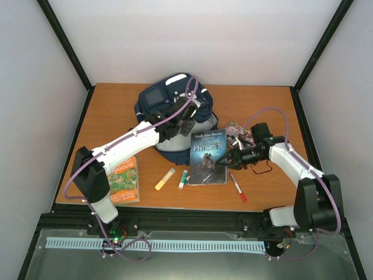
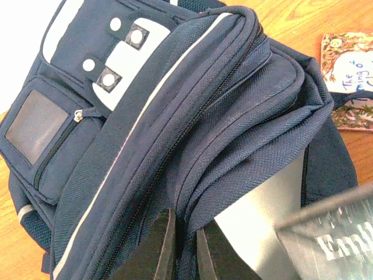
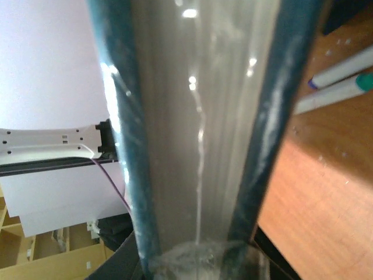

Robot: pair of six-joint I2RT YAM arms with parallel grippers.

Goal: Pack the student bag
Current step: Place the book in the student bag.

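1. Feeding the dark-covered book into the student bag looks to be the step in hand. The right pincer is clamped on the book's right-hand edge. Its wrist view shows the page block running straight up out of the jaws.
2. The left pincer is closed on the fabric rim of the bag's main compartment. It lifts the rim so that the pale grey lining shows as a gap.
3. To do this well, I judge that the left arm should hold the rim raised and taut. The right arm should line the book's leading edge up with that gap, cover flat to the lining, and slide it in clear of the zip. A corner snagging on the rim is the likely fault. The book is best let go only once most of it is inside.
4. The bag lies at the middle of the desk, towards the far side, just beyond the book. Whether the two touch, I cannot tell.
5. Its long axis seems to run from far-left to near-right. The front pocket with the clear window faces up and away, and the open mouth points near-right, towards the book.
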